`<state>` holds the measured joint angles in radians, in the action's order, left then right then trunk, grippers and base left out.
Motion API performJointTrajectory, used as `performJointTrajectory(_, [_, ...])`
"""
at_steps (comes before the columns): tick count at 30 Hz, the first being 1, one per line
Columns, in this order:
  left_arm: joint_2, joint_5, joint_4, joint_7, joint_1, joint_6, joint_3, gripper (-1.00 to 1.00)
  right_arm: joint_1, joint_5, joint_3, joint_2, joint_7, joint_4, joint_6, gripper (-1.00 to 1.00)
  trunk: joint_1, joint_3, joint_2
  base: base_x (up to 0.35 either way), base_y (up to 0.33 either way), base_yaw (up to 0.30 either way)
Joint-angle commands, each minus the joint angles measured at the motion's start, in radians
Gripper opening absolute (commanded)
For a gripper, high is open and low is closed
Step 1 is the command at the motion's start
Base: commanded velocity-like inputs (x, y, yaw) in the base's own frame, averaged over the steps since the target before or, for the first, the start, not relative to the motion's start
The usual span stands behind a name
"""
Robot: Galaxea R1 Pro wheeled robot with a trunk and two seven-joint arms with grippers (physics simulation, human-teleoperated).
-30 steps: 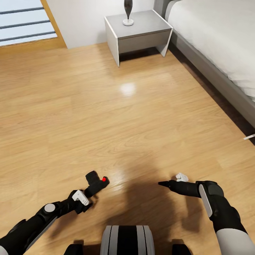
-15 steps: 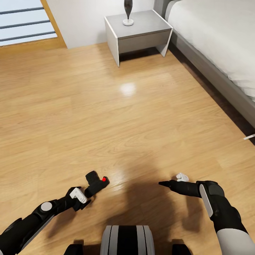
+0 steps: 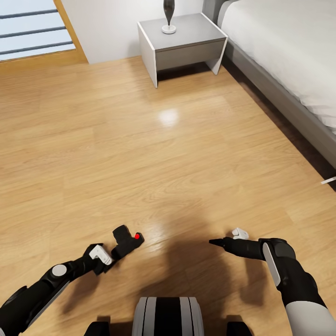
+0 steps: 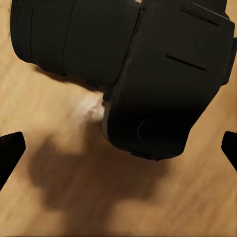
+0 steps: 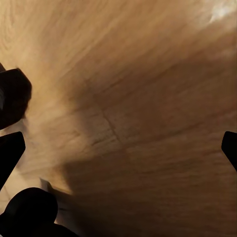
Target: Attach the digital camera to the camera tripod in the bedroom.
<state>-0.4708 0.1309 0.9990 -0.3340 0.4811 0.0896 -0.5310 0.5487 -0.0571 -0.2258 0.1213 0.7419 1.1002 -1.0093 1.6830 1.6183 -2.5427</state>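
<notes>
The digital camera (image 3: pixel 127 240), black with a red dot, lies on the wood-plank floor in the head view, just ahead of my base on the left. My left gripper (image 3: pixel 101 255) sits just behind it, open, fingers apart from the body. In the left wrist view the camera (image 4: pixel 163 79) and its lens barrel loom close, beyond the gripper (image 4: pixel 118 150), whose fingertips (image 4: pixel 10 150) stand wide with nothing between them. My right gripper (image 3: pixel 217 242) hovers over bare floor to the right, open and empty (image 5: pixel 118 148). The camera tripod is out of view.
A grey-topped nightstand (image 3: pixel 186 35) with a dark vase (image 3: pixel 168 14) stands at the far wall. The white bed (image 3: pixel 289 51) runs along the right side. A window with a wooden frame (image 3: pixel 32 32) is at the far left. Open floor lies between.
My left arm has drawn back from the camera toward the left. The camera stays in the same spot on the floor. The right arm has barely moved.
</notes>
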Motion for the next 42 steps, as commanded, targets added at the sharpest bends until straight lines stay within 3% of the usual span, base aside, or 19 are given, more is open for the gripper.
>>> performJointTrajectory(1, [0.000, 0.005, 0.001, -0.001, 0.001, 0.009, 0.004, 1.00, 0.000, -0.006, -0.001, 0.000, -0.001, 0.001, -0.008, 1.00, 0.000, 0.001, 0.000, 0.000, 0.000, 0.000])
performJointTrajectory(13, [0.006, -0.062, -0.070, 0.000, 0.002, -0.003, 0.011, 1.00, 0.000, -0.009, -0.001, 0.000, -0.001, 0.000, -0.008, 1.00, 0.000, 0.001, 0.000, 0.000, 0.000, 0.000])
performJointTrajectory(20, [0.017, -0.094, -0.112, -0.001, 0.002, -0.088, 0.011, 1.00, 0.000, -0.006, -0.001, 0.000, -0.001, 0.001, -0.008, 1.00, 0.000, 0.001, 0.000, 0.000, 0.000, 0.000])
performJointTrajectory(25, [0.019, -0.103, -0.132, -0.002, 0.002, -0.128, 0.011, 1.00, 0.000, -0.001, -0.001, 0.000, -0.001, 0.000, -0.007, 1.00, 0.000, 0.001, 0.000, 0.000, 0.000, 0.000])
performJointTrajectory(39, [0.025, -0.104, -0.142, -0.003, 0.002, -0.148, 0.012, 1.00, 0.000, 0.002, 0.000, -0.002, -0.001, 0.000, -0.006, 1.00, 0.000, 0.001, 0.000, 0.000, 0.000, 0.000])
performJointTrajectory(41, [0.030, -0.098, -0.160, -0.003, 0.002, -0.171, 0.013, 1.00, 0.000, 0.002, 0.000, -0.002, -0.001, 0.000, -0.006, 1.00, 0.000, 0.001, 0.000, 0.000, 0.000, 0.000])
performJointTrajectory(42, [0.036, -0.095, -0.191, -0.003, 0.002, -0.220, 0.014, 1.00, 0.000, 0.002, 0.000, -0.002, -0.001, 0.000, -0.006, 1.00, 0.000, 0.001, 0.000, 0.000, 0.000, 0.000])
